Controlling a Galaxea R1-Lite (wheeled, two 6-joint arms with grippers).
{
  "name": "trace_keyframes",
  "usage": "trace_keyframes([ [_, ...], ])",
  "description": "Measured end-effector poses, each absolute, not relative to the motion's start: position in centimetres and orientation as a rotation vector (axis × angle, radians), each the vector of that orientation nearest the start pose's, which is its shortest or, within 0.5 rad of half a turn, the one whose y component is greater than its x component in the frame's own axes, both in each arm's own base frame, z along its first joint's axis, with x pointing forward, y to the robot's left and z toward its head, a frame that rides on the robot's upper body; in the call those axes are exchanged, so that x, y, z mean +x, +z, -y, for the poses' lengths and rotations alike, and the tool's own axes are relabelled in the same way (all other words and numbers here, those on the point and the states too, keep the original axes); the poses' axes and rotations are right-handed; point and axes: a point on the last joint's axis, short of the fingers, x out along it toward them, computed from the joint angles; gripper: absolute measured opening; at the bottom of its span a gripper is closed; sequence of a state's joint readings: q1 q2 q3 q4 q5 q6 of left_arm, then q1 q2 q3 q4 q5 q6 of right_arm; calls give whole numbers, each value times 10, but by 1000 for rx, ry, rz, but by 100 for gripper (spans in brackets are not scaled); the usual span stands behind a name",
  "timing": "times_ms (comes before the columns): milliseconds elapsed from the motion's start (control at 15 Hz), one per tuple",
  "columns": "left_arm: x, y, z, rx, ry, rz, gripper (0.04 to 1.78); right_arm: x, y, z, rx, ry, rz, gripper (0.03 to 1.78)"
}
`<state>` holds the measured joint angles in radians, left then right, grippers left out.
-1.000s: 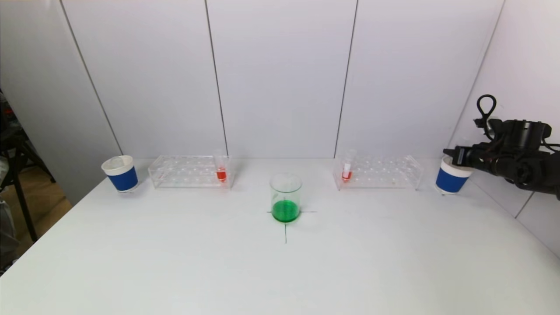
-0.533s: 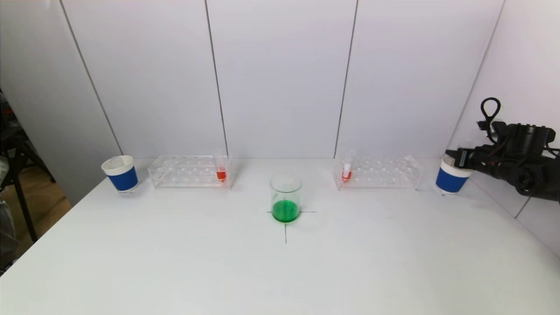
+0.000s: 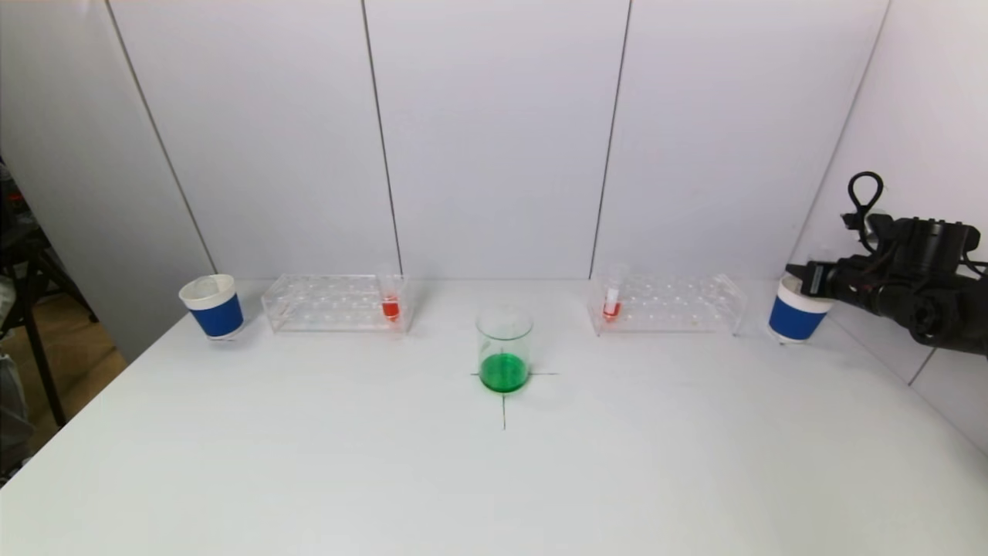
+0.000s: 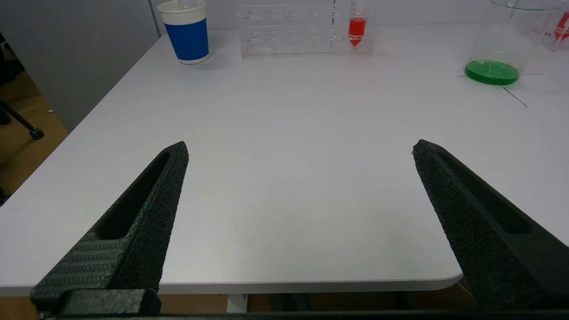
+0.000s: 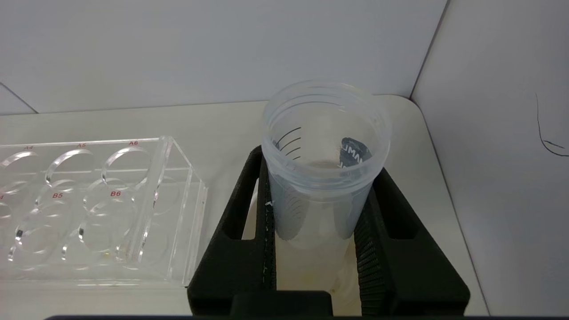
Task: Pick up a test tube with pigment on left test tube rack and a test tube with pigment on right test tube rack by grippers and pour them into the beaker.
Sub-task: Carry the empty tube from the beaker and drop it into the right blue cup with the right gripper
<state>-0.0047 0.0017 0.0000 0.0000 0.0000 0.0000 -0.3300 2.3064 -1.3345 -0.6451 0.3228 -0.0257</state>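
The glass beaker [image 3: 504,351] with green liquid stands mid-table on a cross mark. A tube of red pigment [image 3: 390,305] stands in the left rack [image 3: 332,303], and another [image 3: 612,303] in the right rack [image 3: 668,303]. My right gripper [image 3: 803,274] hovers at the rim of the right blue-and-white cup [image 3: 795,316]. In the right wrist view this gripper [image 5: 320,164] is shut on a clear, empty-looking test tube [image 5: 326,133]. My left gripper [image 4: 300,146] is open above the table's near left edge, with nothing between its fingers.
A second blue-and-white cup [image 3: 212,306] stands left of the left rack. White wall panels close the back, and the right wall runs close beside my right arm. The table's front edge [image 4: 311,281] lies just under the left gripper.
My right arm shifted a little right by the cup, then held still. Nothing else moved.
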Motion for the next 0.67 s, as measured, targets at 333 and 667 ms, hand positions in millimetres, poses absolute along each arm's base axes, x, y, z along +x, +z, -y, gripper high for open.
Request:
trace_keyframes([
  [333,-23,76,0,0,-4,-2,176,435,88,141,81,-1,-310,58],
  [667,-23,76,0,0,-5,-2,176,434,89,141,81,-2,-309,107],
])
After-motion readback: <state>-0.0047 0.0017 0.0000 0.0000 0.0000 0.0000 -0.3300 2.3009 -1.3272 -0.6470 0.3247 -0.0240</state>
